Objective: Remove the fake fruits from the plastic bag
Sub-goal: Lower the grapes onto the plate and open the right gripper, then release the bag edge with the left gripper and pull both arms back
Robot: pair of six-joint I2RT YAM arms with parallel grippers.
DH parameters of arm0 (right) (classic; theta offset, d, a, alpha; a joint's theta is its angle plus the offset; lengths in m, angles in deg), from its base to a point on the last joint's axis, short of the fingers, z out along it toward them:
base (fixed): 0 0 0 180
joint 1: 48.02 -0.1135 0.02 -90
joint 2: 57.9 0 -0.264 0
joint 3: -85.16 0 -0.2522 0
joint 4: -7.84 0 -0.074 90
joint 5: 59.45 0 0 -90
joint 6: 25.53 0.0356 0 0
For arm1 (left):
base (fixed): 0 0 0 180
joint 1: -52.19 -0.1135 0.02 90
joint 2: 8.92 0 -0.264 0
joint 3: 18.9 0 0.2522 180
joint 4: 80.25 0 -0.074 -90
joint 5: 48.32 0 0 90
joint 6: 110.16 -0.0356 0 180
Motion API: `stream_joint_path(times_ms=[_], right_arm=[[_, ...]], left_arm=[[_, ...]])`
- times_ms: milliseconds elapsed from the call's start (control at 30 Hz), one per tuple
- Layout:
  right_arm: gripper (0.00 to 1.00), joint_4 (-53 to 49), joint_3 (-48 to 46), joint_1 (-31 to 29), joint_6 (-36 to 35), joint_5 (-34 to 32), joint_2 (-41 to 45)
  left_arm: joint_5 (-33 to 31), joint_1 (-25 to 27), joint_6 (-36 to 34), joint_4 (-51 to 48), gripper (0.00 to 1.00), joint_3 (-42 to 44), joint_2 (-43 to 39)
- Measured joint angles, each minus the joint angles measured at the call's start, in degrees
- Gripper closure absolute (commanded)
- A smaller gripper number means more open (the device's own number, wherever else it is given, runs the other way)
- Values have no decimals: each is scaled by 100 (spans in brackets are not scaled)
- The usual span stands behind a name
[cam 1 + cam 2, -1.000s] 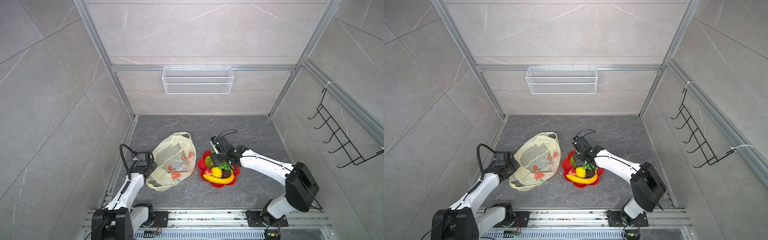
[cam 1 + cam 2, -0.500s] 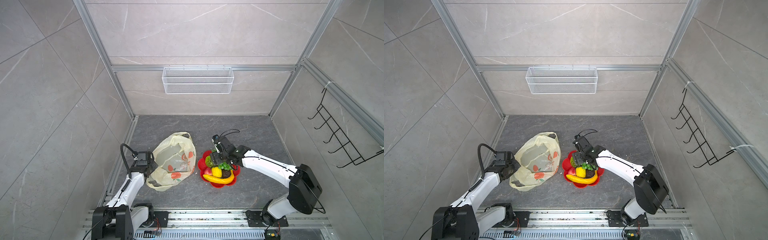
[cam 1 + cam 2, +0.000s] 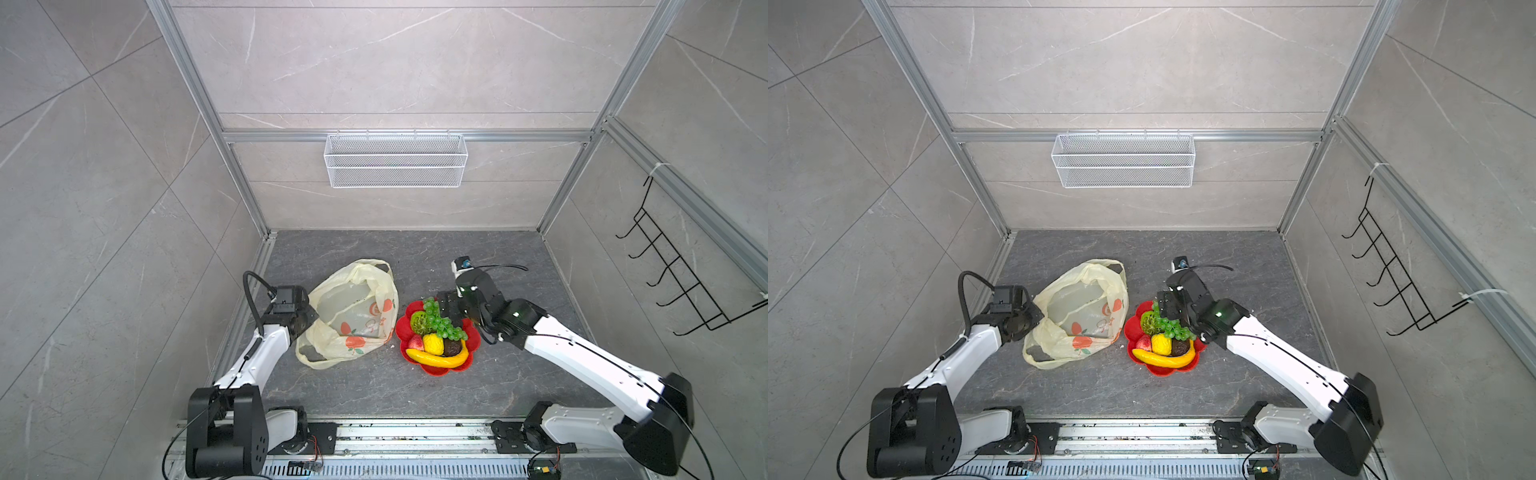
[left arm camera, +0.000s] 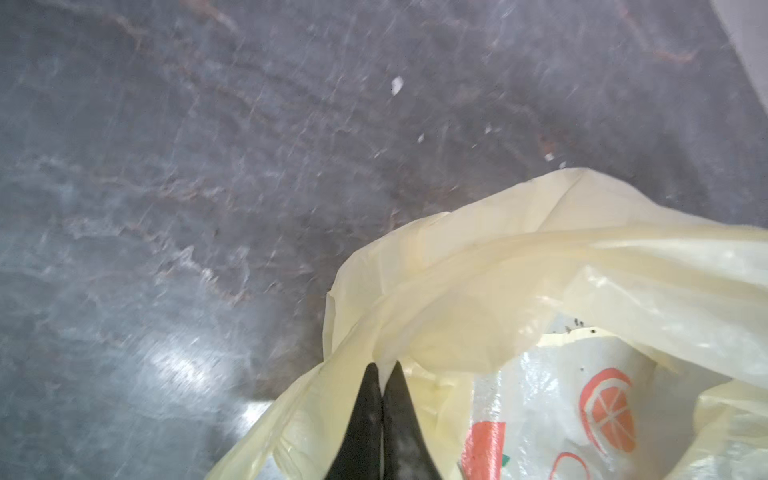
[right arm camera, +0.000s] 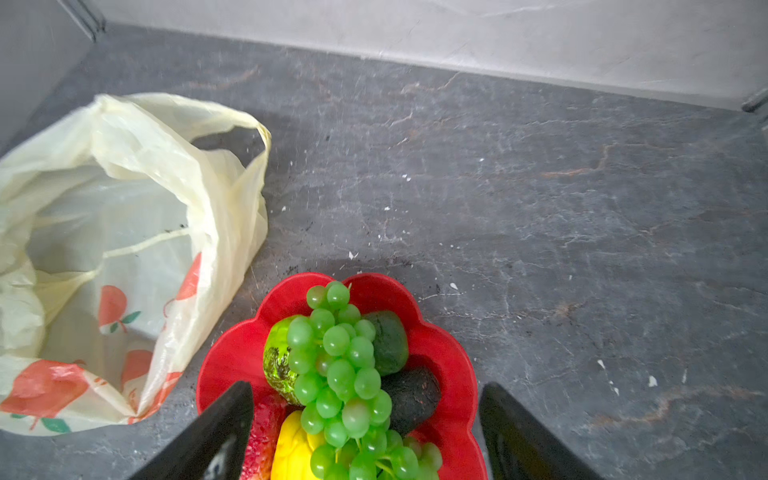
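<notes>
Bag: thin pale-yellow plastic bag printed with orange fruit, slumped to the left of the plate, mouth gaping, seemingly empty (folds may hide something).
Plate: red flower-shaped plastic plate, just beside the bag.
Fruits: small plastic fake fruits heaped on the plate, green grape bunch on top.
Right gripper: released, jaws wide astride the grapes.
Left gripper: nearer the bag, clenched on its rim.

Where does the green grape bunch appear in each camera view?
In a top view: green grape bunch on red plate, centre-right.
In a top view: green grape bunch on that plate too.
Left wrist: not in it.
Right wrist: green grape bunch between the fingers of the open right gripper.
Shared landmark: plastic bag.
</notes>
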Motion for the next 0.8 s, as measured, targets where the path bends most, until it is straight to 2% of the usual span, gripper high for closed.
stream_joint_path(times_ms=[333, 467, 700, 800], right_arm=[[14, -166, -848, 0, 787, -352, 1504], [13, -332, -1115, 0, 1119, -426, 1897], [6, -599, -1467, 0, 1635, -553, 1987], [6, -675, -1635, 0, 1860, -640, 2070]], left_arm=[[144, 970, 4, -76, 100, -2870, 2116], [328, 1322, -66, -223, 100, -4264, 3119], [964, 1738, -907, -1047, 100, -7375, 5073], [1126, 1821, -1231, -1381, 100, -8314, 5659]])
